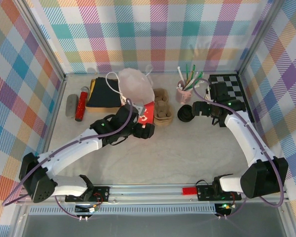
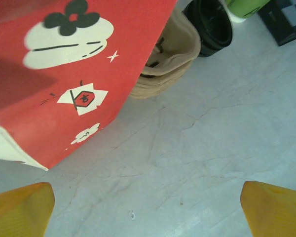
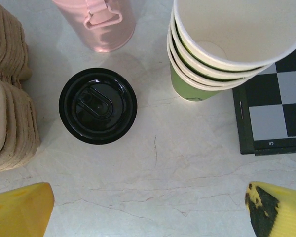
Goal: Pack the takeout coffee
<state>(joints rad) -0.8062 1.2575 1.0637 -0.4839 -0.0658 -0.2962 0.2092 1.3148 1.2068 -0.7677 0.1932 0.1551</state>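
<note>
A stack of black round lids sits on the table, between the cardboard trays and the stack of paper cups. My right gripper (image 1: 197, 109) hovers just right of it, open, with the lids ahead and left of the yellow fingertips (image 3: 20, 210) and bare table between them. The lids (image 2: 209, 24) also sit at the top edge of the left wrist view. My left gripper (image 1: 147, 131) is open over bare table beside a red paper bag (image 2: 64, 64), nothing between its fingertips (image 2: 275, 207).
Stacked brown cardboard cup trays (image 1: 163, 106) lie left of the lid stack. A pink cup of straws (image 1: 183, 94) stands behind it. Nested green-banded paper cups (image 3: 222, 49) rest by a checkerboard (image 3: 276, 113). A black bag (image 1: 101, 94) and red bottle (image 1: 80, 104) sit at the back left.
</note>
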